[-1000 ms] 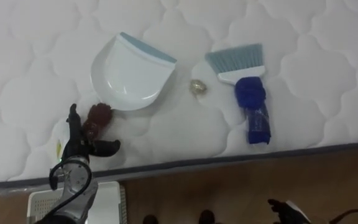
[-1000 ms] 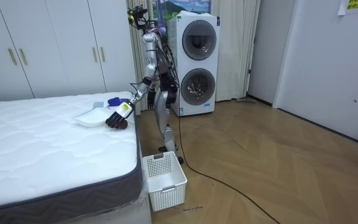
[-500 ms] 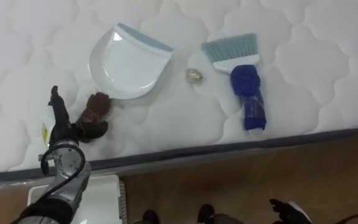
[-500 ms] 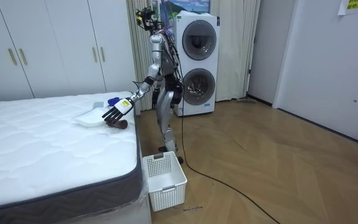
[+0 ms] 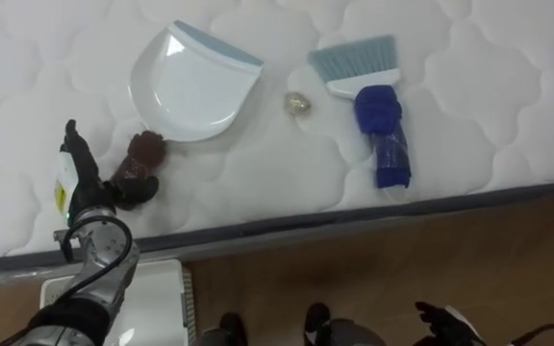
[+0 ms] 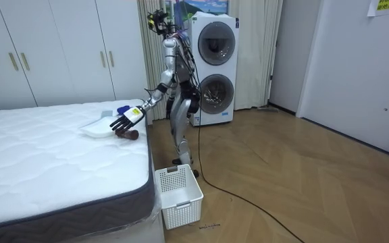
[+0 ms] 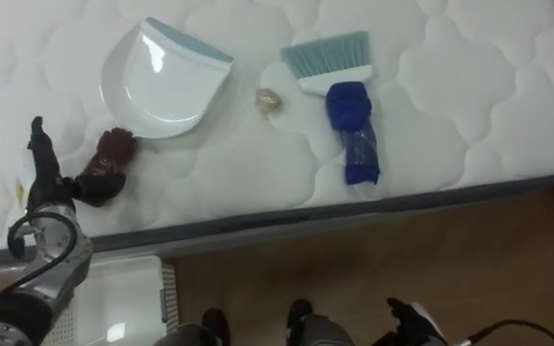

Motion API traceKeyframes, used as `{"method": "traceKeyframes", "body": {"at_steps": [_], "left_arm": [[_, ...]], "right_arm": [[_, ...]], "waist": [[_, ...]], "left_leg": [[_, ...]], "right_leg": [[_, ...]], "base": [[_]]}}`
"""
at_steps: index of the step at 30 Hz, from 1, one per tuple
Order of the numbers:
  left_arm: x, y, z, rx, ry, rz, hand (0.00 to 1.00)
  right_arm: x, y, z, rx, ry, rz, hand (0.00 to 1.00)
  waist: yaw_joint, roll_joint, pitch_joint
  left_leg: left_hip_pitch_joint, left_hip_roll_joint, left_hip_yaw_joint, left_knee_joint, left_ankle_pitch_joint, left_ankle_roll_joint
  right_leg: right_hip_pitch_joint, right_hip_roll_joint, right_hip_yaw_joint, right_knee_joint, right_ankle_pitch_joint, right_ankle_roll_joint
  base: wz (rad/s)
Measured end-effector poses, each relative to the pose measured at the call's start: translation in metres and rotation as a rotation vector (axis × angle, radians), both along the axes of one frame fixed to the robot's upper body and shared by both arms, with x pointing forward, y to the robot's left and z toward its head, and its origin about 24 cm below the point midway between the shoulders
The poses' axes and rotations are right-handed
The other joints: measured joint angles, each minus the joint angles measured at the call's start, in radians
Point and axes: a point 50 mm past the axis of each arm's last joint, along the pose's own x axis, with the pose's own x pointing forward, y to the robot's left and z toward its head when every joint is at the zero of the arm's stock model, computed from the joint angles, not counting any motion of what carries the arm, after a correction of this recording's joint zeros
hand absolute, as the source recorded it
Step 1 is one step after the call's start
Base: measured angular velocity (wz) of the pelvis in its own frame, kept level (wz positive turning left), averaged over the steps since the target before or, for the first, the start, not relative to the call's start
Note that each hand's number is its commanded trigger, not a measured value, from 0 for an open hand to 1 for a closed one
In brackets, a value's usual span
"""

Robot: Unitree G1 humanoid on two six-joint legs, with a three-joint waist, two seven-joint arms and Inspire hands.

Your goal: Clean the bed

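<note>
As the robot stands on the wooden floor at the side of the bed, near its corner, we see its left arm reaching over the white quilted surface. The left hand hovers a little above the bed, close to its edge, with its fingers straight and pointing away from the robot. The thumb lies against the near end of a brown lump, and we read the hand as open rather than clasped about it. The lump's far end lies just beside the rounded rim of a white dustpan. The dustpan lies flat, its blue-grey lip turned away from the robot and toward its right. The brush lies to the robot's right of the dustpan, with its pale blue bristles away from the robot and its dark blue handle pointing toward the bed's edge. Between dustpan and brush sits a small crumpled ball, touching neither. The right hand shows low over the floor, apart from the bed; its fingers are open. A white slatted basket stands on the floor just beside the bed, below the left arm. In the room view, two stacked washing machines stand behind the robot, and white wardrobes line the wall beyond the bed.
</note>
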Motion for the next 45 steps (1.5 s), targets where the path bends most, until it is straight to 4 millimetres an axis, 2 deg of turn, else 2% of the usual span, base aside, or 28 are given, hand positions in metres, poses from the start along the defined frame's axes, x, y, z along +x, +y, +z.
{"method": "traceKeyframes", "body": {"at_steps": [14, 16, 18, 25, 30, 34, 36, 41, 43, 44, 45], "left_arm": [[0.004, -0.004, 0.001, 0.001, 0.011, -0.045, 0.00], [0.004, -0.004, 0.000, -0.001, 0.020, -0.050, 0.00], [0.008, -0.001, 0.003, 0.002, 0.022, -0.053, 0.00], [0.016, 0.001, 0.008, 0.014, 0.036, -0.045, 0.00], [0.013, 0.003, 0.002, -0.020, 0.077, -0.044, 0.00], [0.014, 0.003, 0.001, -0.024, 0.085, -0.050, 0.00], [0.013, 0.004, 0.001, -0.023, 0.091, -0.051, 0.00], [0.015, 0.009, 0.004, -0.017, 0.094, -0.067, 0.00], [0.015, 0.011, 0.005, -0.015, 0.096, -0.070, 0.51], [0.015, 0.012, 0.005, -0.017, 0.099, -0.070, 0.72], [0.015, 0.014, 0.004, -0.026, 0.105, -0.069, 1.00]], "right_arm": [[-0.001, 0.002, -0.001, 0.005, 0.010, 0.022, 0.00], [-0.001, 0.003, -0.001, 0.006, 0.011, 0.022, 0.00], [-0.001, 0.004, -0.001, 0.009, 0.011, 0.024, 0.00], [-0.002, 0.005, -0.002, -0.006, 0.019, 0.035, 0.00], [-0.009, 0.005, -0.004, -0.007, 0.041, 0.040, 0.00], [-0.011, 0.005, -0.005, -0.006, 0.049, 0.052, 0.00], [-0.012, 0.005, -0.005, -0.003, 0.053, 0.055, 0.00], [-0.011, 0.006, -0.005, 0.006, 0.051, 0.061, 0.00], [-0.011, 0.007, -0.005, 0.015, 0.051, 0.071, 0.00], [-0.012, 0.008, -0.005, 0.021, 0.047, 0.075, 0.00], [-0.011, 0.009, -0.005, 0.026, 0.046, 0.079, 0.00]], "waist": [[-0.012, 0.000, 0.0003], [-0.013, -0.003, 0.0018], [-0.014, -0.014, 0.0082], [-0.033, -0.023, 0.0124], [-0.066, -0.028, 0.0106], [-0.066, -0.028, 0.0105], [-0.068, -0.028, 0.0104], [-0.069, -0.029, 0.0076], [-0.071, -0.028, 0.0074], [-0.074, -0.026, 0.0063], [-0.078, -0.024, 0.0046]], "left_leg": [[-0.023, 0.002, 0.008, 0.013, 0.000, 0.000], [-0.023, 0.002, 0.009, 0.015, 0.000, 0.000], [-0.028, 0.001, 0.016, 0.022, -0.001, -0.001], [-0.092, 0.001, 0.029, 0.088, -0.019, 0.006], [-0.119, 0.003, 0.026, 0.141, -0.042, 0.010], [-0.142, 0.008, 0.027, 0.174, -0.053, 0.016], [-0.150, 0.020, 0.029, 0.199, -0.063, 0.020], [-0.177, 0.023, 0.033, 0.235, -0.073, 0.028], [-0.182, 0.028, 0.034, 0.245, -0.075, 0.030], [-0.184, 0.030, 0.034, 0.248, -0.076, 0.031], [-0.186, 0.032, 0.034, 0.252, -0.077, 0.032]], "right_leg": [[-0.033, -0.001, 0.011, 0.023, -0.004, -0.007], [-0.034, -0.001, 0.012, 0.025, -0.004, -0.008], [-0.048, -0.005, 0.018, 0.045, -0.011, -0.010], [-0.127, -0.019, 0.038, 0.125, -0.030, -0.014], [-0.148, -0.029, 0.034, 0.180, -0.051, -0.016], [-0.168, -0.030, 0.038, 0.204, -0.053, -0.015], [-0.174, -0.029, 0.041, 0.218, -0.055, -0.012], [-0.206, -0.032, 0.054, 0.249, -0.056, -0.010], [-0.209, -0.030, 0.055, 0.252, -0.056, -0.009], [-0.209, -0.029, 0.053, 0.253, -0.055, -0.009], [-0.209, -0.028, 0.052, 0.253, -0.054, -0.009]], "base": [[-0.01], [0.00], [0.00], [-0.05], [0.02], [-0.03], [-0.05], [-0.07], [-0.03], [0.00], [0.00]]}}
